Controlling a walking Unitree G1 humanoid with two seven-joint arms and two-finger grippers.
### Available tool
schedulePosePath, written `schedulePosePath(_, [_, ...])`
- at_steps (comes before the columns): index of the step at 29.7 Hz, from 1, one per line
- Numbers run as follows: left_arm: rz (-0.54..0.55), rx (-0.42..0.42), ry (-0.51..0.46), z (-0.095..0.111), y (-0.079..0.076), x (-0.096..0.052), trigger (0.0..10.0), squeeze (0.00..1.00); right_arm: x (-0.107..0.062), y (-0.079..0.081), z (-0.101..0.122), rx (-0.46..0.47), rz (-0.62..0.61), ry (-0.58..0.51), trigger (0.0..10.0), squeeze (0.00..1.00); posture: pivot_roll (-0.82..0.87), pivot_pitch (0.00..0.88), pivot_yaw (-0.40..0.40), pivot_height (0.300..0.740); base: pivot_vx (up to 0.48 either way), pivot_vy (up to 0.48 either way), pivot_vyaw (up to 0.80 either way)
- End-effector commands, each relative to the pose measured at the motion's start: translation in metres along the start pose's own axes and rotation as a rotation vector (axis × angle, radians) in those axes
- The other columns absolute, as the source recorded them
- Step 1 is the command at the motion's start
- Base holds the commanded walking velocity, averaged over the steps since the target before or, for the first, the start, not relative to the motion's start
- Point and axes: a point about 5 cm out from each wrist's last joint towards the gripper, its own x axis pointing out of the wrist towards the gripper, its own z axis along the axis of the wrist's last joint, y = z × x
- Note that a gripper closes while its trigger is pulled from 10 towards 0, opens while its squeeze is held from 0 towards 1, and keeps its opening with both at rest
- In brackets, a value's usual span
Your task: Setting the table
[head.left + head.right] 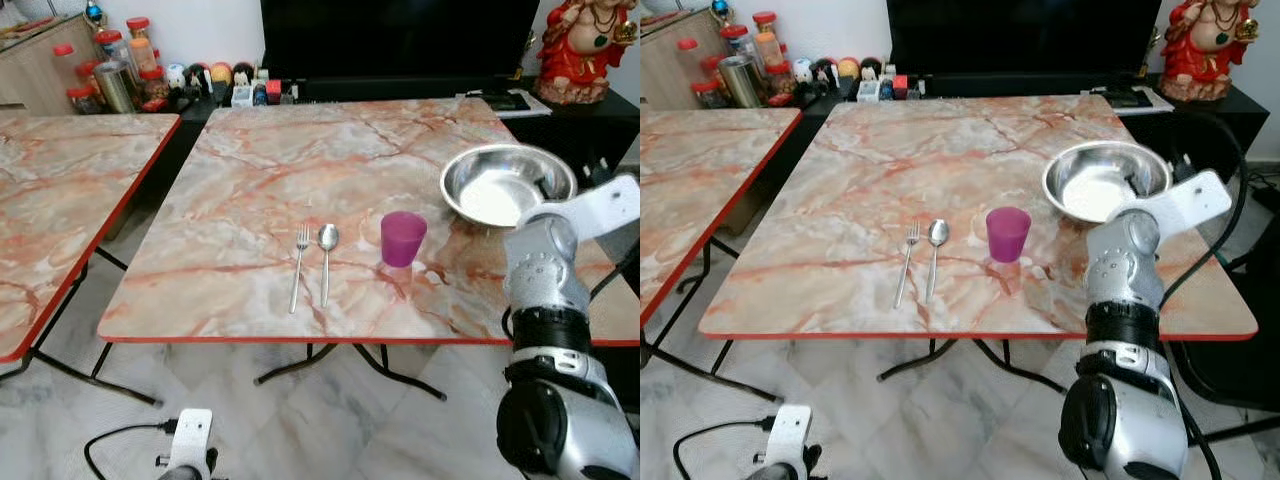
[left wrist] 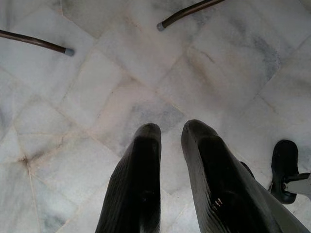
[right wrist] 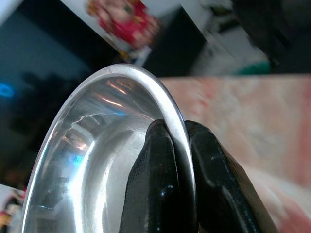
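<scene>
A steel bowl point(image 1: 500, 185) is at the right side of the marble table point(image 1: 250, 180). My right gripper point(image 3: 177, 126) is shut on the bowl's near rim, one finger inside and one outside. A purple cup point(image 1: 402, 238) stands upright left of the bowl. Left of the cup, a spoon point(image 1: 326, 260) and a fork point(image 1: 299, 265) lie side by side, handles toward the front edge. My left arm hangs low below the table's front edge. The left gripper point(image 2: 170, 128) is over the tiled floor, its fingers a narrow gap apart with nothing between them.
A second marble table point(image 1: 50, 190) stands close on the left, with a floor gap between. Behind the table are jars point(image 1: 115, 70), small figurines, a dark screen and a red statue point(image 1: 585, 45). Folding table legs point(image 1: 330, 365) stand underneath. A dark chair point(image 1: 1250, 350) is at the right.
</scene>
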Motion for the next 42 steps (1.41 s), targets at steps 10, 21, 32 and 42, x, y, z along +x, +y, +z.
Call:
schedulePosePath(10, [0.089,-0.049,-0.058,0.009,0.013,0.000,10.0,0.00,-0.027,0.040,0.023,-0.144,0.356,-0.252,10.0,0.00,0.01,0.000,0.027,0.740,0.000,0.000,0.00])
schedulePosePath(21, [0.131,-0.074,-0.078,0.010,0.021,-0.001,10.0,0.00,-0.038,0.042,0.006,-0.186,0.465,-0.240,10.0,0.00,0.02,0.000,0.038,0.740,0.000,0.175,0.00])
schedulePosePath(32, [0.129,-0.075,-0.063,0.004,0.022,-0.003,10.0,0.00,-0.045,0.046,0.001,-0.206,0.518,-0.238,10.0,0.00,0.02,0.000,0.044,0.740,0.000,0.480,0.00])
schedulePosePath(42, [0.129,-0.083,-0.044,-0.003,0.022,-0.004,10.0,0.00,-0.051,0.050,-0.007,-0.210,0.547,-0.218,10.0,0.00,0.02,0.000,0.045,0.740,0.000,0.480,0.00])
